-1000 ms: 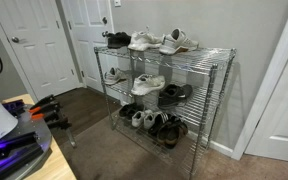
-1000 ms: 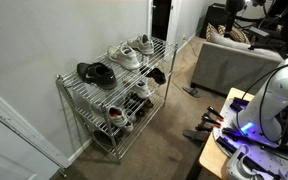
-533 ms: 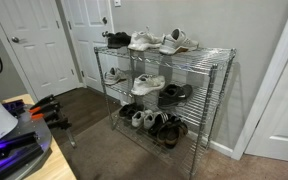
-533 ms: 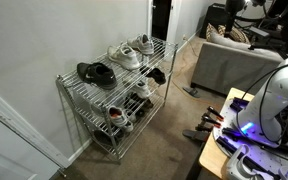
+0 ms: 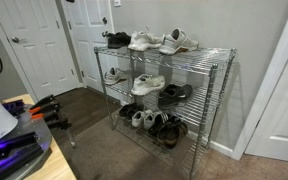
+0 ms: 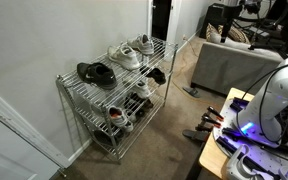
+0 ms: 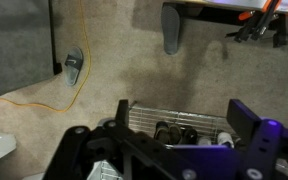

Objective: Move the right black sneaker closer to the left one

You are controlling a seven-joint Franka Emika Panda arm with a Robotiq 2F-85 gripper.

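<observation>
Two all-black low-top sneakers sit side by side on the top shelf of a wire shoe rack (image 6: 160,45). In an exterior view the left one (image 6: 87,70) and the right black sneaker (image 6: 105,75) lie close together at the rack's near end. In an exterior view the pair (image 5: 117,40) is at the shelf's far left. In the wrist view the gripper (image 7: 181,110) is open and empty, far from the rack, with shoes of the bottom shelf (image 7: 174,130) small between its fingers (image 7: 119,115). The gripper itself is seen in only one of the exterior views.
White sneakers (image 5: 144,41) and a grey-white pair (image 5: 178,40) share the top shelf. More shoes fill the middle shelf (image 5: 149,84) and bottom shelf (image 5: 156,123). A grey couch (image 6: 234,62) stands opposite the rack. White doors (image 5: 39,45) are nearby. A tool-strewn table (image 5: 44,108) edges the robot.
</observation>
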